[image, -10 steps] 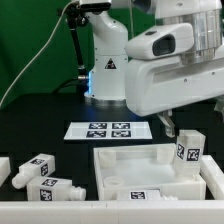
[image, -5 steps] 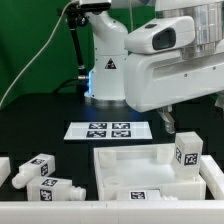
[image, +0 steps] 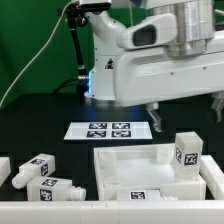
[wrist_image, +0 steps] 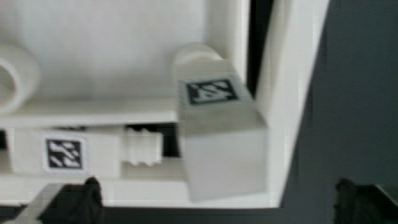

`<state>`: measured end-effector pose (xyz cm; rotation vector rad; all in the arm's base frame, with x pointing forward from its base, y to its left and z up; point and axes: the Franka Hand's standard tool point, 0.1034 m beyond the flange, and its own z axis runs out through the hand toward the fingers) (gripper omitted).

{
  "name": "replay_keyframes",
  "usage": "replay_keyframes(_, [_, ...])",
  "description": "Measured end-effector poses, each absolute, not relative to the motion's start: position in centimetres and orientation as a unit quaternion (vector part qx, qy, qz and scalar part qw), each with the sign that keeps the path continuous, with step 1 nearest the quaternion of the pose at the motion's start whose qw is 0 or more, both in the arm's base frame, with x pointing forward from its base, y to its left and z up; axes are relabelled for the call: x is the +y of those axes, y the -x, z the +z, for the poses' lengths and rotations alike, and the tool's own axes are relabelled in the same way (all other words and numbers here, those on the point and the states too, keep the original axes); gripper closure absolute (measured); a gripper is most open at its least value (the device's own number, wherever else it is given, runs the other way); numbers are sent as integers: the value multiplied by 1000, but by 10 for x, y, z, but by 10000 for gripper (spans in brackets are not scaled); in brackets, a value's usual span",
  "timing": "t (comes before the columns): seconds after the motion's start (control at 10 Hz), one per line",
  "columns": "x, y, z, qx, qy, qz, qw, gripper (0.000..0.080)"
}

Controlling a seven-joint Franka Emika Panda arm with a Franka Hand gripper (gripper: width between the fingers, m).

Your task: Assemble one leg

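A white leg (image: 186,152) with a tag sticker stands upright in the corner of the white tabletop (image: 125,160) at the exterior view's right. My gripper (image: 186,112) hangs above it, open and empty, with its fingers well apart and clear of the leg. In the wrist view the same leg (wrist_image: 217,115) stands in the tabletop's corner (wrist_image: 107,70), and my dark fingertips (wrist_image: 71,205) show on either side of it, with nothing between them but the leg far below.
Two loose legs (image: 42,168) (image: 55,188) lie at the exterior view's left, and another lies by the tabletop's near edge (image: 140,196), also in the wrist view (wrist_image: 80,152). The marker board (image: 107,129) lies behind the tabletop, in front of the robot base.
My gripper has moved mostly sideways and slightly up, above the standing leg. The leg has stayed upright in the tabletop's corner.
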<state>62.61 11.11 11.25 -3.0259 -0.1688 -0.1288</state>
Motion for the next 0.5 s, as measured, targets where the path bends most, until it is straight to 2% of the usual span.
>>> replay_keyframes(0.5, [112,-624,112,-60,996,-30,54,151])
